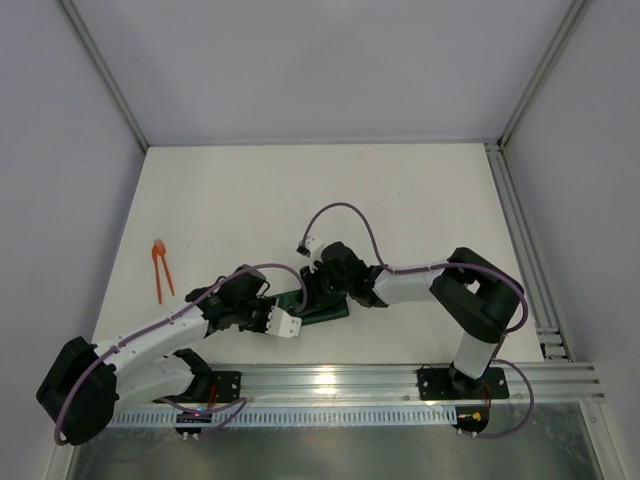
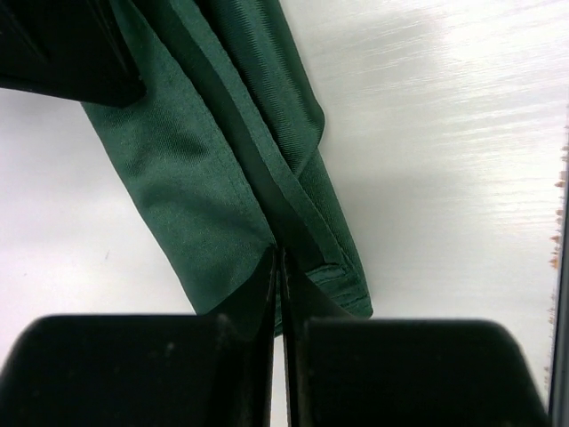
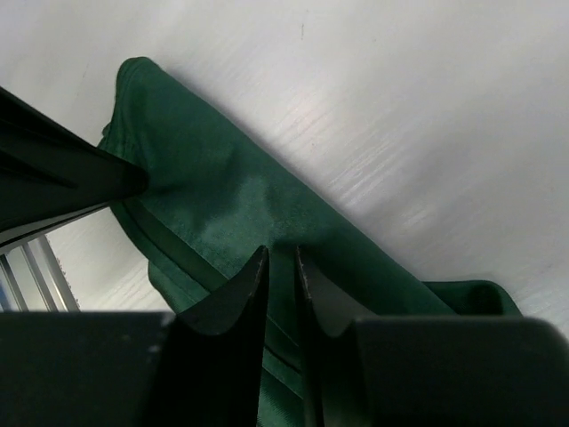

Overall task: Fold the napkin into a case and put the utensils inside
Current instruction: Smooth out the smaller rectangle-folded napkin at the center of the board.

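Folded napkin lies near the table front edge. Left gripper, closed, seems to pin its fold flat. Right gripper sits on the cloth, jaws a slit apart, grip unclear. Utensils lie far left.

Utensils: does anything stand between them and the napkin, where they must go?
Yes. In the top view the left arm lies across the straight line from the utensils to the napkin. Nothing else visible lies there.

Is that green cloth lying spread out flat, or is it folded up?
Folded. The napkin is a narrow strip, not an open square, and the left wrist view shows several cloth layers stacked along one edge.
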Tool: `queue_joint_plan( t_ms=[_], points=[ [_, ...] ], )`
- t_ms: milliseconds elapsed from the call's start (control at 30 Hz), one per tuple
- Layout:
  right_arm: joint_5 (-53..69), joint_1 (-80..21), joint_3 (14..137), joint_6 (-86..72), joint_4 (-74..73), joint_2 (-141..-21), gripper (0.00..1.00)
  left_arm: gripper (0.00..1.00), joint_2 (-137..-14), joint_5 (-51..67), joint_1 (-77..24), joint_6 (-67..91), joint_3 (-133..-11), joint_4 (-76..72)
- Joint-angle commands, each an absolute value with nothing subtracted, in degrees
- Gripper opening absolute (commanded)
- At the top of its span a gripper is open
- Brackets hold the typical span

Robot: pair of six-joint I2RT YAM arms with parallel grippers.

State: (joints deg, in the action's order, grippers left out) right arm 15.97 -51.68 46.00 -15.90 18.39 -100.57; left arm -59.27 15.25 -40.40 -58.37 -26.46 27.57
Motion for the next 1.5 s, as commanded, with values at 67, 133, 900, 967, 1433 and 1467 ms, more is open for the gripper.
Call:
queue_joint_plan(
  t_ms=[67,133,900,967,1433,1467],
  points=[
    [13.8,-51.3,44.8,-17.9,20.6,-101.7,0.19,0.00,-58.7,21.3,-40.7,-57.6,-31.3,35.7],
    [13.8,-50.7,44.5,-18.0,21.0,-101.9,0.18,0.00,-58.7,21.6,-40.7,-57.9,-32.5,38.4],
    [14.9,-49.4,44.5,-16.0,21.2,-102.8,0.16,0.41,-56.8,16.7,-40.4,-49.5,-35.4,33.9],
    [15.0,-49.3,44.6,-15.3,21.3,-102.5,0.16,0.43,-58.9,13.1,-40.4,-50.4,-32.6,30.4],
    [17.8,-49.3,42.0,-14.2,25.5,-96.9,0.16,0.56,-65.0,14.0,-42.1,-53.2,-27.6,23.3],
    [17.9,-49.2,42.2,-14.0,25.3,-96.9,0.16,0.56,-64.9,14.1,-42.7,-53.6,-27.2,23.1]
  ],
)
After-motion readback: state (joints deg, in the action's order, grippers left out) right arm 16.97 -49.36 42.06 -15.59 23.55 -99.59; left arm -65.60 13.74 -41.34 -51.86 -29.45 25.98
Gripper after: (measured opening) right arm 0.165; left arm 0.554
